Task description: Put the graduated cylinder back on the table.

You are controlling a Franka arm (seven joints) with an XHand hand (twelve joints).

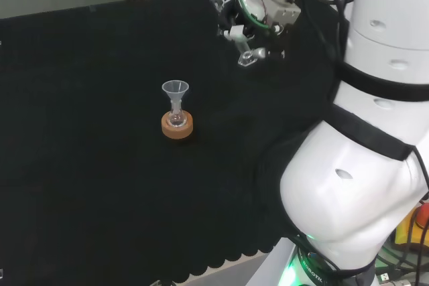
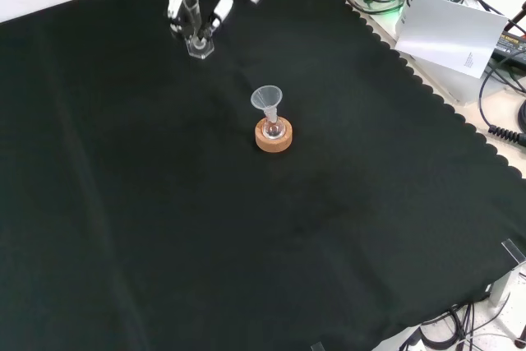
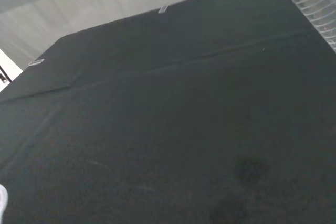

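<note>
the hand (image 2: 197,7) is curled round the graduated cylinder (image 2: 198,39), far on the surface (image 2: 246,236) in the front view. it looks tilted, so it should be stood upright, base flat, well clear of the funnel (image 2: 267,98), before release.

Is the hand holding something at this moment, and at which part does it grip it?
Yes. The hand holds the clear graduated cylinder, its fingers curled round the tube's middle; the base hangs free below, above the black cloth.
</note>
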